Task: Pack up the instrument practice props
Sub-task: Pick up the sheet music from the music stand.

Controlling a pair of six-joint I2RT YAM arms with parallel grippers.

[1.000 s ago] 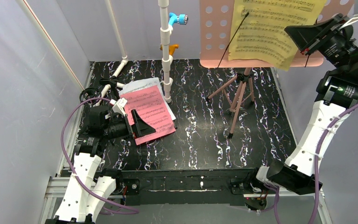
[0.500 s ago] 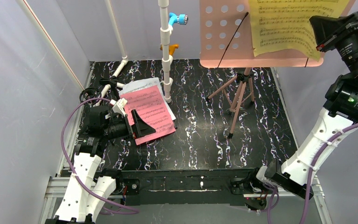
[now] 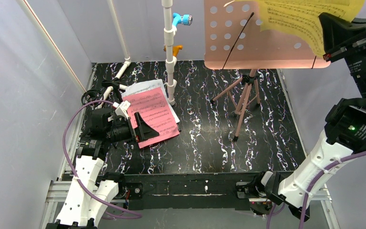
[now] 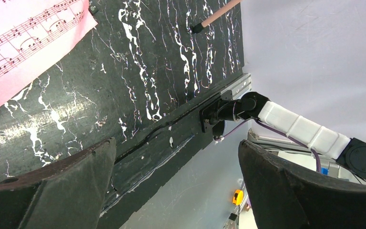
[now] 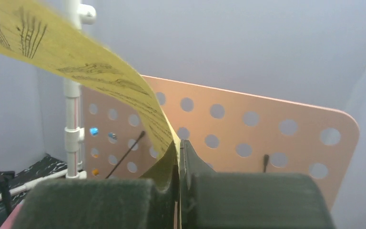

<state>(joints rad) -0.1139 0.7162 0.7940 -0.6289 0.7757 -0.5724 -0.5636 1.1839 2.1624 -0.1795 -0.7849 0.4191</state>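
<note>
- Your right gripper point(image 3: 325, 34) is up at the top right, jaws clenched flat on the lower edge of the yellow sheet-music page point(image 3: 298, 16); the right wrist view shows the paper pinched in the seam with no gap
- The yellow page point(image 5: 90, 71) curls up and away from the jaws in front of the pink hole-punched desk point(image 3: 248, 55) of the music stand, and the frame cuts off its top edge
- Your left gripper point(image 3: 145, 129) hovers well above the left of the counter point(image 3: 209, 143), jaws released as wide as they go and holding nothing; one finger overlaps the near edge of the pink page point(image 3: 152, 112)
- In the left wrist view both fingers point(image 4: 52, 188) frame bare counter, with a corner of the pink page point(image 4: 24, 38) at top left and one stand foot point(image 4: 214, 16) at the top
- The white page point(image 3: 140, 87) is mostly hidden under the pink one; only its far edge shows
- The desk's top is cut off, and its tripod legs point(image 3: 245, 98) stand on the counter at back right
- The white pipe frame point(image 3: 170, 57) rises at back centre, just beside the pages
</note>
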